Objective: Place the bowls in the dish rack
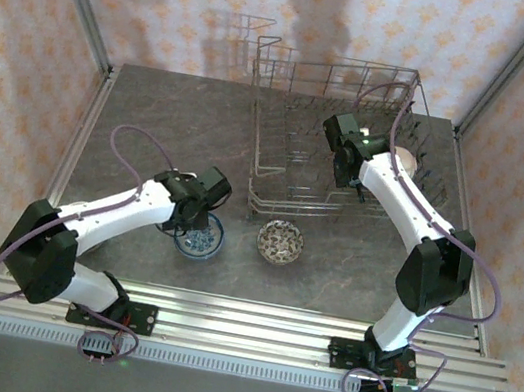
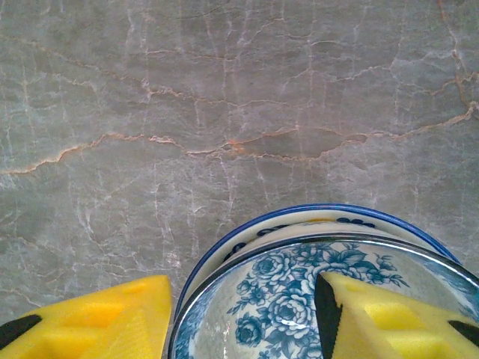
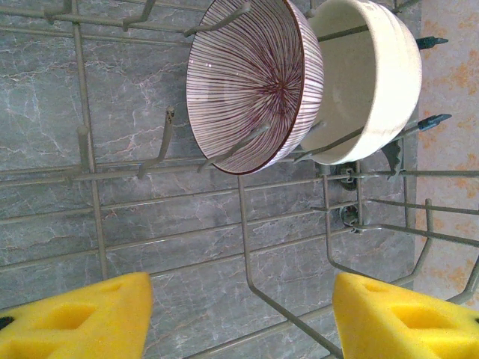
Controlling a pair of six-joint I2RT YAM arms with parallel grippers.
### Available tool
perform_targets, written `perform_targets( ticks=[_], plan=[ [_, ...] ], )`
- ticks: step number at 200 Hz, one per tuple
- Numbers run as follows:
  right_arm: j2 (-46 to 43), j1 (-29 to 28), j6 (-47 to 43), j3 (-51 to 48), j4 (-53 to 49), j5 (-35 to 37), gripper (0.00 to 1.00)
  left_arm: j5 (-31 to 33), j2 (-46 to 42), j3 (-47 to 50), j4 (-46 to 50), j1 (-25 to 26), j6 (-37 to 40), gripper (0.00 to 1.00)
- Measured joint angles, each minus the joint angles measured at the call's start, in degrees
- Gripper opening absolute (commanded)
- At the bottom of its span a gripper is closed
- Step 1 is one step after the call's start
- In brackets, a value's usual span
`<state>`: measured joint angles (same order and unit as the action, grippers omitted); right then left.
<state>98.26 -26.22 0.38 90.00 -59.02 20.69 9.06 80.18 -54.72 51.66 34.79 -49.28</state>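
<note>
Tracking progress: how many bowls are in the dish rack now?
2. A striped bowl and a cream bowl stand on edge side by side between tines at the right end of the dish rack. The right arm covers part of it, so another may be hidden.

The worktop (image 1: 154, 116) is showing a smooth, grey, stone-like veined face with a dull sheen, and the dish rack (image 3: 243, 217) on it is showing thin grey metal wire. Inside the dish rack a striped bowl (image 3: 247, 75) and a cream bowl (image 3: 374, 75) are gleaming with glossy glaze, and a blue-flowered bowl (image 2: 284, 299) off the dish rack's front left corner is shining likewise. The pads (image 2: 97, 325) of the left end effector (image 2: 247, 329) are looking like matt yellow foam.
</note>
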Motion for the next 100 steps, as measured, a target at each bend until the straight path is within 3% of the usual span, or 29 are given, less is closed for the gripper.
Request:
perform_targets(
  ticks=[45, 100],
  plan=[
    [0.00, 0.00, 0.02, 0.00, -0.02, 0.00, 0.64, -0.02, 3.72, -1.44, 0.50, 0.00, 3.80, 0.54],
    [0.00, 0.00, 0.07, -0.42, -0.02, 0.00, 0.63, -0.57, 3.87, -1.49, 1.79, 0.00, 6.23, 0.40]
  ],
)
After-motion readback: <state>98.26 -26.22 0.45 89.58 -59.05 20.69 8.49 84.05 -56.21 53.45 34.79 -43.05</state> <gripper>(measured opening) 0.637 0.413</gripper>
